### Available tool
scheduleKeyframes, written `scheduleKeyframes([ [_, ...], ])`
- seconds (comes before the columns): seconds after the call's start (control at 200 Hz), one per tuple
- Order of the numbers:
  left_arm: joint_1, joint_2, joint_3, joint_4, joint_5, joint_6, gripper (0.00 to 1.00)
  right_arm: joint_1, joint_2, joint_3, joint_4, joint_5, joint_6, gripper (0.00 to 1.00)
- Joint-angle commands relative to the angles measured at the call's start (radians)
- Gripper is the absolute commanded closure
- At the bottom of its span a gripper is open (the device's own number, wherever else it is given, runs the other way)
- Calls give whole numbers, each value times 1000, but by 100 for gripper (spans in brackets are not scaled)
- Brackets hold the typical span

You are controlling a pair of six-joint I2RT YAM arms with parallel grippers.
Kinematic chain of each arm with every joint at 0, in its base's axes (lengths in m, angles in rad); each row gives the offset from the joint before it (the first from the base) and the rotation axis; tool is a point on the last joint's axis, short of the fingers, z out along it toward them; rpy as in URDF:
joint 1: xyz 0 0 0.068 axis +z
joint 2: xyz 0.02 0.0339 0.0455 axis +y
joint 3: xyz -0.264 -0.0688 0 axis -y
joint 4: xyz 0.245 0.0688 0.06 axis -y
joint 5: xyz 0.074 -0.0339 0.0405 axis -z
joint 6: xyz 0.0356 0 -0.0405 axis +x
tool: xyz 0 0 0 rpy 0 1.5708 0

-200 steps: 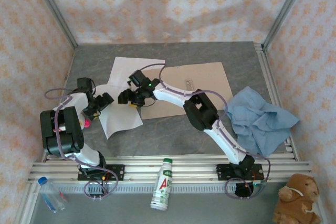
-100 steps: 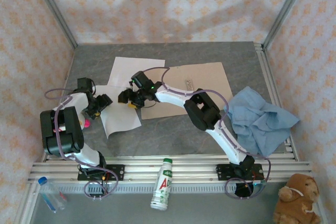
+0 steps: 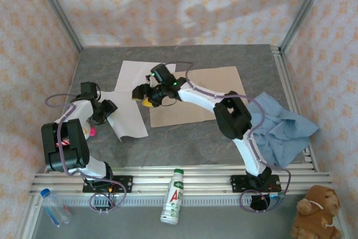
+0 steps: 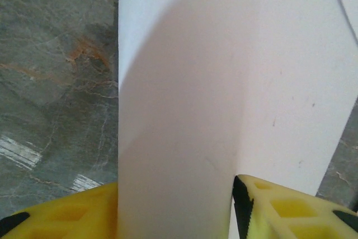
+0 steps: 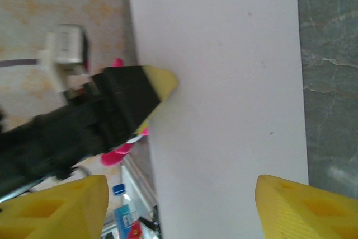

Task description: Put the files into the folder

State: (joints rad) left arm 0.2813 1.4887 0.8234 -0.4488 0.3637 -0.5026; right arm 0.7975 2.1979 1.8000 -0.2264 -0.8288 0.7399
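Note:
Two white files lie left of centre. The far file [image 3: 142, 74] is flat, and the near file [image 3: 128, 120] is buckled along its left edge. My left gripper [image 3: 107, 108] is at that edge. In the left wrist view a raised fold of the near file [image 4: 179, 110] fills the gap of the left gripper [image 4: 176, 212], with the jaws still apart on either side. The tan folder [image 3: 207, 96] lies closed to the right, overlapping the files. My right gripper [image 3: 144, 94] hovers open over the near file [image 5: 224, 110]; the right gripper [image 5: 182, 205] holds nothing.
A crumpled light blue cloth [image 3: 279, 124] lies at the right. A white bottle [image 3: 174, 197] rests on the front rail. A small water bottle [image 3: 53, 205] and a teddy bear [image 3: 316, 211] sit off the table. Patterned walls close three sides.
The left jaws have narrowed around the near file's edge, and that sheet has buckled and its right edge has drawn left. The right gripper has moved back and right, toward the folder's corner.

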Motion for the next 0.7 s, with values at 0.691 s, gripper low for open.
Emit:
scheduleKeyframes([
  [0.691, 22, -369, 155, -165, 342, -77, 64, -281, -428, -647, 814, -236, 521, 29],
])
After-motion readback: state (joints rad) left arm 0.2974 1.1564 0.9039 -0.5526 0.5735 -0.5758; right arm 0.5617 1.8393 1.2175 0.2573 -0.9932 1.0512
